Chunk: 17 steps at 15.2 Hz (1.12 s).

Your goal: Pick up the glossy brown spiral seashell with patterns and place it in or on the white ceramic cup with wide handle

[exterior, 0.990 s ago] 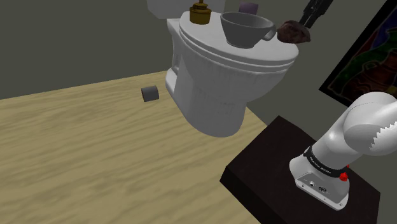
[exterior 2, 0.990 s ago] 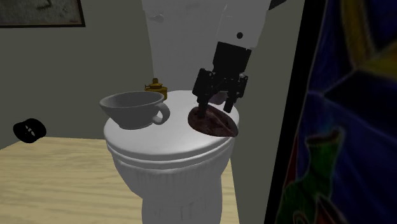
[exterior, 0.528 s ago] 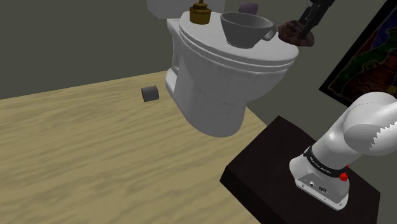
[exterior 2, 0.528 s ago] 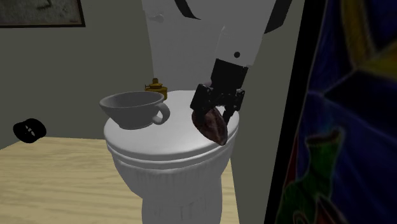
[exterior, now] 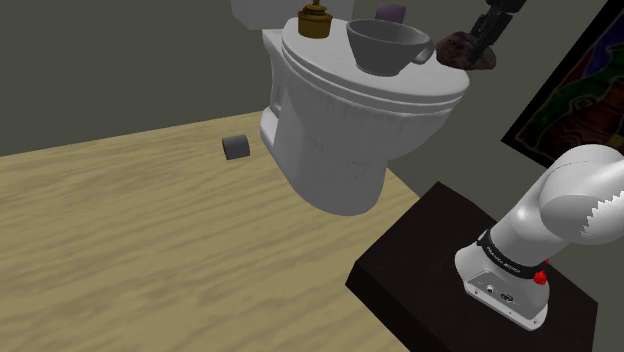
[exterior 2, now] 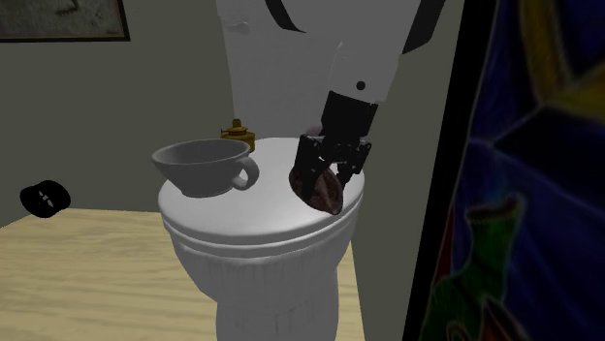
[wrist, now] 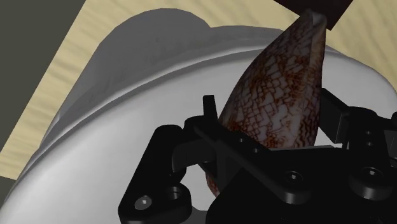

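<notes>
Gripper (exterior 2: pixel 328 174) pinching seashell (exterior 2: pixel 323 192) over white toilet lid (exterior 2: pixel 242 209), cup (exterior 2: pixel 199 165) nr; wood floor (exterior: pixel 150 250), grey wall (exterior: pixel 120 60).

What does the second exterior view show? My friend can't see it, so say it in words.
A black claw at the end of a white arm is shut on a brown patterned seashell, holding it over a closed white toilet lid. A pale grey cup stands on the lid at the view's left of the shell, its handle towards the shell.
</notes>
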Available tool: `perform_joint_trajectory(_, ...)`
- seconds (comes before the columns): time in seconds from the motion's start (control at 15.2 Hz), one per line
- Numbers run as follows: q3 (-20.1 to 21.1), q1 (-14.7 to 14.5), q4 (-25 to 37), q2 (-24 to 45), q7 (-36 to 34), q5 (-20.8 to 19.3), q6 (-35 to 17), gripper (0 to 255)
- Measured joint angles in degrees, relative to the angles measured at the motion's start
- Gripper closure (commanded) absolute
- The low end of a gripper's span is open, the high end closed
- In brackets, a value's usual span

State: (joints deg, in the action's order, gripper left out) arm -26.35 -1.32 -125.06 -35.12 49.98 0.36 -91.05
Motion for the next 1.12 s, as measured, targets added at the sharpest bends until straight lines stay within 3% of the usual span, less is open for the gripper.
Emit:
perform_joint_trajectory(0.59, 0.01, 0.0, 0.0, -0.01, 0.01, 0.03, 0.05, 255)
perform_joint_trajectory(1.12, 0.5, -0.63, 6.05, 1.19, -0.78, 0.74, 4.88, 255)
